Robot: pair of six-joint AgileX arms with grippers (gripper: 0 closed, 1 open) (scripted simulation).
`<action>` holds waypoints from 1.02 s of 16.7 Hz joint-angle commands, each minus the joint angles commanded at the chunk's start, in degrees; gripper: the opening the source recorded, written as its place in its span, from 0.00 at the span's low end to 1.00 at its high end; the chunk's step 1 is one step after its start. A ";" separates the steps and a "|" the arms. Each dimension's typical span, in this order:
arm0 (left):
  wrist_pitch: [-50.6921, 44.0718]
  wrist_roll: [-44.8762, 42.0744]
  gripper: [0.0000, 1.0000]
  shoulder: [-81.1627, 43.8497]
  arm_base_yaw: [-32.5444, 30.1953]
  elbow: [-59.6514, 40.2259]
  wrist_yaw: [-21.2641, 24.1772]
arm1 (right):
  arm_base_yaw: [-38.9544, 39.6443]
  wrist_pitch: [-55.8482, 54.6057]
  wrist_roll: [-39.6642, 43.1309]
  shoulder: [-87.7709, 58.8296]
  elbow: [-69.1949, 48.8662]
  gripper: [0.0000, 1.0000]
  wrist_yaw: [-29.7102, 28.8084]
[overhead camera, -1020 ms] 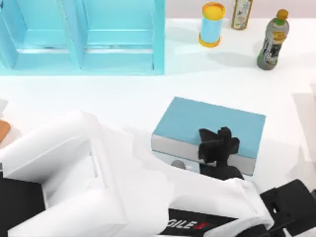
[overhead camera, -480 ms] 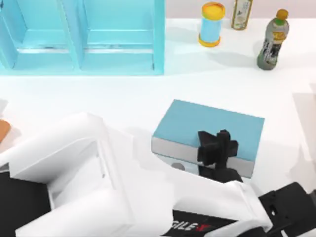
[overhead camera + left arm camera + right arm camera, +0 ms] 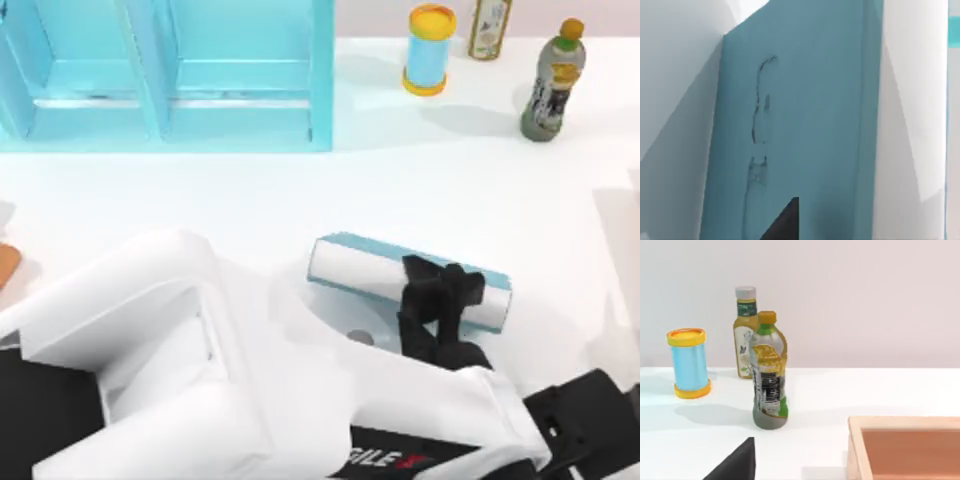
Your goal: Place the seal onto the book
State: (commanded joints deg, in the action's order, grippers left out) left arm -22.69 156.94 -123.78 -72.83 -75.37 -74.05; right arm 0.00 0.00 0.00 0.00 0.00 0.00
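Near the centre of the table (image 3: 480, 180), slightly toward 5 o'clock, the book (image 3: 400, 275) is seen tipped up on edge: its white page edges face upward and only a thin strip of teal cover is visible along the far side. The left gripper (image 3: 437, 300) is positioned at the book's near edge, toward its right end, with the dark fingers (image 3: 420, 283) overlapping the page edges. Whether the fingers are spread or closed on the book cannot be told. In the left wrist view the teal cover of the book (image 3: 805, 125) is shown very close, tilted, with a faint dark outline marked on it and a dark corner of the gripper at the frame edge.

At 12 o'clock to 10 o'clock a light-blue shelf unit (image 3: 165, 75) is placed. At 1 o'clock a blue cylinder with yellow lid (image 3: 429, 50) is standing, with a yellow-green bottle (image 3: 489, 28) just beside it, and a dark bottle with an orange cap (image 3: 552, 82) further toward 2 o'clock. In the right wrist view these same three containers are seen, together with the rim of a wooden tray (image 3: 905, 445). The seal cannot be made out.
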 joint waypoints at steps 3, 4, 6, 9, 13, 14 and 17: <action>0.00 0.00 1.00 0.00 0.00 0.00 0.00 | 0.00 0.00 0.00 0.00 0.00 1.00 0.00; 0.00 0.00 1.00 0.00 0.00 0.00 0.00 | 0.00 0.00 0.00 0.00 0.00 1.00 0.00; 0.00 0.00 1.00 0.00 0.00 0.00 0.00 | 0.00 0.00 0.00 0.00 0.00 1.00 0.00; 0.00 0.00 1.00 0.00 0.00 0.00 0.00 | 0.00 0.00 0.00 0.00 0.00 1.00 0.00; -2.00 1.94 1.00 -0.87 -0.81 -0.34 0.08 | 0.00 0.00 0.00 0.00 0.00 1.00 0.00; -3.88 3.79 1.00 -1.54 -1.52 -0.78 0.13 | 0.00 0.00 0.00 0.00 0.00 1.00 0.00; -13.10 12.88 1.00 -3.97 -4.62 -2.90 0.64 | 0.00 0.00 0.00 0.00 0.00 1.00 0.00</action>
State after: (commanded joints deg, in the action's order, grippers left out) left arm -35.79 169.83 -127.75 -77.45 -78.27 -73.41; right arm 0.00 0.00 0.00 0.00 0.00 0.00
